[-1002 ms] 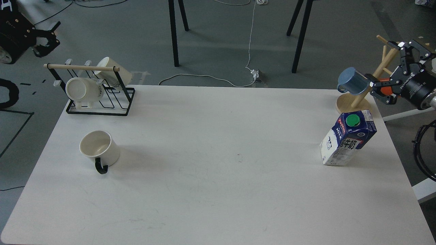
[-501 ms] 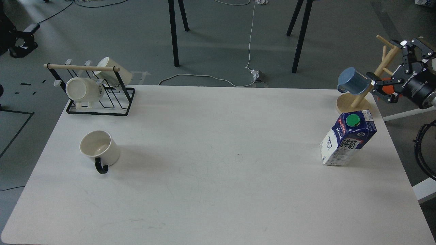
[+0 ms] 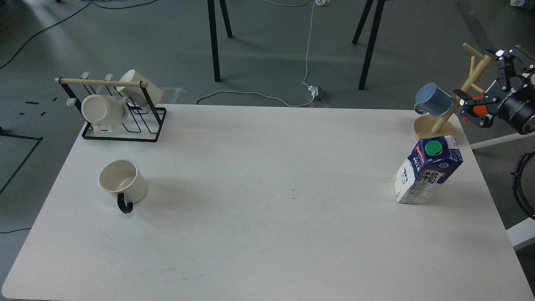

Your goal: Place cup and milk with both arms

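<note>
The cup point(image 3: 122, 182), cream-white with a black loop handle toward me, stands upright on the left part of the white table point(image 3: 267, 234). The milk point(image 3: 426, 174), a dark-blue and white carton with a green cap, stands upright near the table's right edge. My right gripper point(image 3: 480, 79) is open and empty at the far right, beyond the table's back right corner, behind the wooden mug tree and well above and behind the milk. My left gripper is out of view.
A black wire rack point(image 3: 121, 125) with two lettered cream mugs stands at the back left. A wooden mug tree point(image 3: 432, 125) holding a blue mug point(image 3: 435, 99) stands at the back right corner. An orange object point(image 3: 480, 109) shows behind my right gripper.
My left gripper has drawn away up and left, out of the view. My right gripper has pulled back slightly to the right. The cup and milk have not moved.
</note>
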Available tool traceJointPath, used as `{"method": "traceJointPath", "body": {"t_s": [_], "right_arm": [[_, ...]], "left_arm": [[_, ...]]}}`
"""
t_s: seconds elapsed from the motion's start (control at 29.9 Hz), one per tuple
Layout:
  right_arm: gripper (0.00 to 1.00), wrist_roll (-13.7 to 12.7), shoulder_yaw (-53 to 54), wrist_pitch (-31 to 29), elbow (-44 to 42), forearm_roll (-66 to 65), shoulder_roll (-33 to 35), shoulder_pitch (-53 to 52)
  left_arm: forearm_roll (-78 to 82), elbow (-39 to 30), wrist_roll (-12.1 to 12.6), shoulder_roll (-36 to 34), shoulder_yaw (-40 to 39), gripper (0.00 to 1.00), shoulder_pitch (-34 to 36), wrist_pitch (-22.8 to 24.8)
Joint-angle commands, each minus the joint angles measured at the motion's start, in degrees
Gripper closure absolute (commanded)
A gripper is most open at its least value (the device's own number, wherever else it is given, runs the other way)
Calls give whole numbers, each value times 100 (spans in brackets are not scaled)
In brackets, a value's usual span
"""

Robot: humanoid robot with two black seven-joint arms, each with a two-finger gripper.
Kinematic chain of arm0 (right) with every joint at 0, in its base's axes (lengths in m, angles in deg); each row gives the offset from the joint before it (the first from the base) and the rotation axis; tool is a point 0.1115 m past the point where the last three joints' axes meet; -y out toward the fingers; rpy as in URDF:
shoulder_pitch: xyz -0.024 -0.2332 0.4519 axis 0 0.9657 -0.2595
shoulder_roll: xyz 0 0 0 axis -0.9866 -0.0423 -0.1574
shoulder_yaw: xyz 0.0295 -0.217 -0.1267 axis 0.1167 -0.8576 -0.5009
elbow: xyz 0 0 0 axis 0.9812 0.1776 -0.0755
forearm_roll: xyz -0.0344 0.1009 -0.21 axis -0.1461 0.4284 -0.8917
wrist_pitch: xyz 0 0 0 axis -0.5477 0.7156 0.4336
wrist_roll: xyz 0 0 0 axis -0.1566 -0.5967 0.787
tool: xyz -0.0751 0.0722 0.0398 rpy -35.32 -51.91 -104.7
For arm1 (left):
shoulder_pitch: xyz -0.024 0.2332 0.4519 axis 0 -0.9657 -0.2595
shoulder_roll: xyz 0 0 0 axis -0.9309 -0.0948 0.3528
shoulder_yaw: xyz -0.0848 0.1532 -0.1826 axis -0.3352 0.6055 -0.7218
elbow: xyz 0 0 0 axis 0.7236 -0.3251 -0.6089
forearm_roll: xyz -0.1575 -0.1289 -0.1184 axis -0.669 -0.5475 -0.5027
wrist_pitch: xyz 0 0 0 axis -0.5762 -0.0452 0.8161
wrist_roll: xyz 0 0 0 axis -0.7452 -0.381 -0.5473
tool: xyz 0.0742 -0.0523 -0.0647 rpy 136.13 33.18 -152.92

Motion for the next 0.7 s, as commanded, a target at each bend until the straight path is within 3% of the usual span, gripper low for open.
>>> {"method": "traceJointPath", "body": {"t_s": [0.0, 0.23, 0.67], "right_arm": [[1, -1, 6, 0, -13, 0, -1, 1], [1, -1, -2, 0, -13, -9, -10, -8], [1, -1, -11, 0, -66, -17, -28, 1]], "left_arm": [[53, -94, 47, -106, 23, 0, -21, 0], [903, -587, 100, -19, 119, 0, 233, 0], [1705, -858, 3, 948, 181, 0, 392, 0]]}}
